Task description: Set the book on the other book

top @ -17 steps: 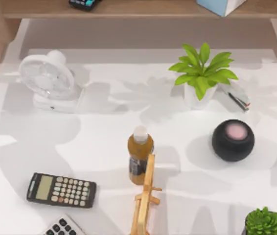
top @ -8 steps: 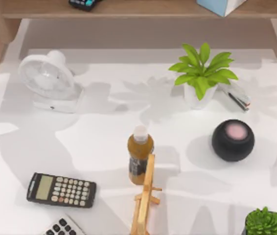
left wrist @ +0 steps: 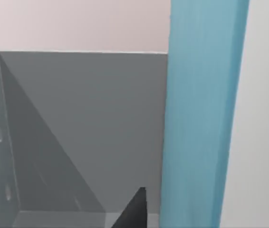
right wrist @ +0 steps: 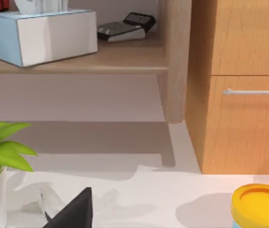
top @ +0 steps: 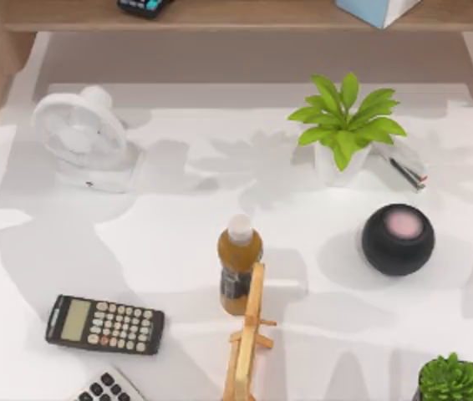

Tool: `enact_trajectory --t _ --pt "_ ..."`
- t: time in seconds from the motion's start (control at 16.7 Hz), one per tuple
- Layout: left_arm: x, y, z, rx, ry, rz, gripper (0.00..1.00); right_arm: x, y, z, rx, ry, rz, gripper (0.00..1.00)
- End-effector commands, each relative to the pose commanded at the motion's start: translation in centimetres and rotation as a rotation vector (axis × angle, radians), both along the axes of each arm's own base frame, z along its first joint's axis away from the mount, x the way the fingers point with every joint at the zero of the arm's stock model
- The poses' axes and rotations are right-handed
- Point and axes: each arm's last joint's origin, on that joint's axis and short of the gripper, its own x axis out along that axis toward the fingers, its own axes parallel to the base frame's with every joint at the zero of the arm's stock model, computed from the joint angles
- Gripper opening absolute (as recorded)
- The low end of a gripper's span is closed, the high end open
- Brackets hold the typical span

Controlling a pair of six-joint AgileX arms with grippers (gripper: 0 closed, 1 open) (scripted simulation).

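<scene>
The left gripper [left wrist: 133, 213] shows as a dark, pointed tip low in the left wrist view; I cannot tell whether it is open or closed. Just beside it stands a tall blue slab [left wrist: 202, 114], upright, smooth and flat-sided with faint vertical streaks. It looks like the narrow side of a book, though that cannot be confirmed. On the gripper's other side is a grey box [left wrist: 77, 133] with plain matte walls meeting at sharp edges. Whether the gripper touches the slab cannot be told.

The right gripper [right wrist: 72, 213] appears as a dark wedge in the right wrist view, above the white table near green leaves; its state cannot be told either. Beyond it are a wooden shelf [right wrist: 77, 61] carrying a pale blue and white tissue box [right wrist: 44, 35], a wood-grain cabinet [right wrist: 239, 95] with a thin metal handle, and a tub with a round yellow lid [right wrist: 259, 204].

From above, the white table [top: 170, 242] holds:
- a round white fan [top: 82, 134]
- a leafy potted plant [top: 345, 125]
- a glossy black ball-shaped speaker [top: 398, 239] with a pink top
- an amber bottle [top: 239, 263] with a white cap
- a slim wooden stand [top: 249, 342] touching the bottle
- a flat black calculator [top: 104, 324]
- a spiky green succulent [top: 454, 380]
</scene>
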Motion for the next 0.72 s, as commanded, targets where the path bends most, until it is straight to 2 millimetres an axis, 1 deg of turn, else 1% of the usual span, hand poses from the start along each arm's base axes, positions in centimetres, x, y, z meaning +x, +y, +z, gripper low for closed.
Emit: enact_trajectory --t 0.36,0.42,0.72 --pt "0.00 0.00 0.00 0.000 0.000 0.000 0.02 0.00 0.00 0.00 0.000 0.000 0.000 1.00" --pt "0.00 0.00 0.00 0.000 0.000 0.000 0.00 0.00 0.00 0.00 0.000 0.000 0.000 1.00" --pt "0.00 0.00 0.00 0.000 0.000 0.000 0.00 0.00 0.00 0.00 0.000 0.000 0.000 1.00"
